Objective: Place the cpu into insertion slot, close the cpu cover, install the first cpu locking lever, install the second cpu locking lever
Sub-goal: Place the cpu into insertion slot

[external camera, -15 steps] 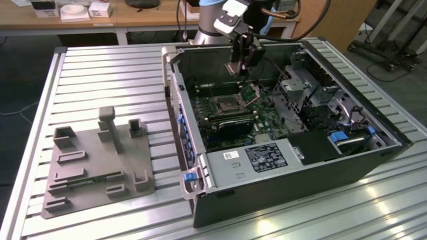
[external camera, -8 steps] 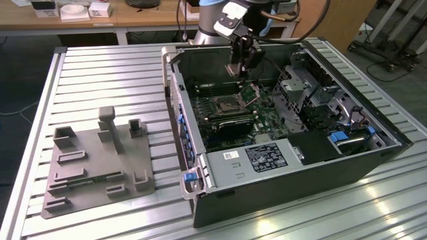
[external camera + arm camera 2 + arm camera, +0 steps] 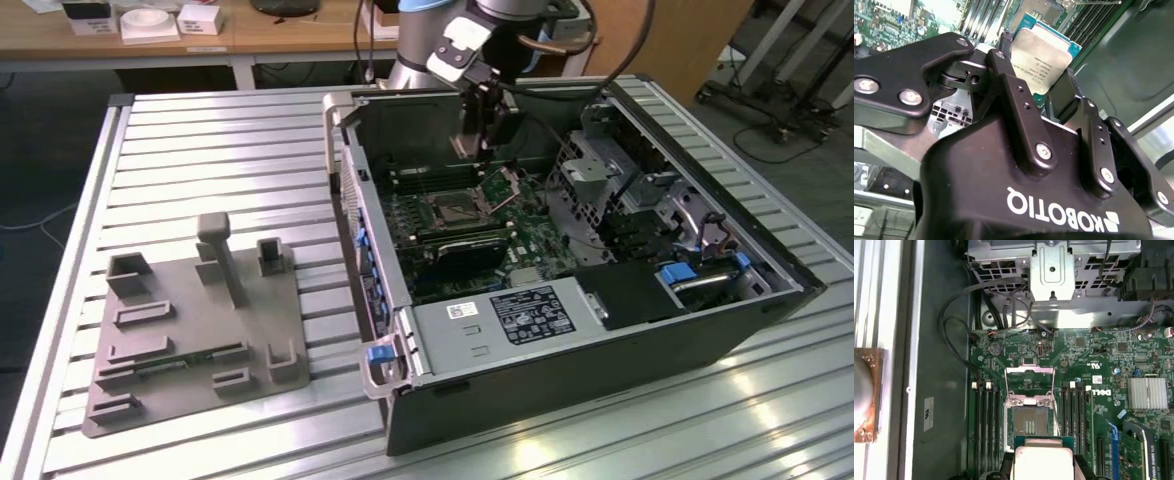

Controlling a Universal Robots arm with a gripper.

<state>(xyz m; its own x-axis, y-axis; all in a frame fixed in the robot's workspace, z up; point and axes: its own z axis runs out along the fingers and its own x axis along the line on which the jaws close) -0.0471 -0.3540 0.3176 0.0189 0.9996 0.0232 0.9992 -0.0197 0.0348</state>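
You've got the cpu [image 3: 1041, 50] pinched by its edges between the jaws of the gripper [image 3: 1038, 67]. Step one is in hand, the placing. The insertion slot [image 3: 1029, 426] lies bare just beyond the fingertips, and the cpu cover [image 3: 1030, 369] stands swung open further out past it. Seating it, I'd judge, calls for squaring the chip to the socket rim and a straight, gentle descent.

Open insertion slot [image 3: 1030, 426] between memory slots [image 3: 985, 425]
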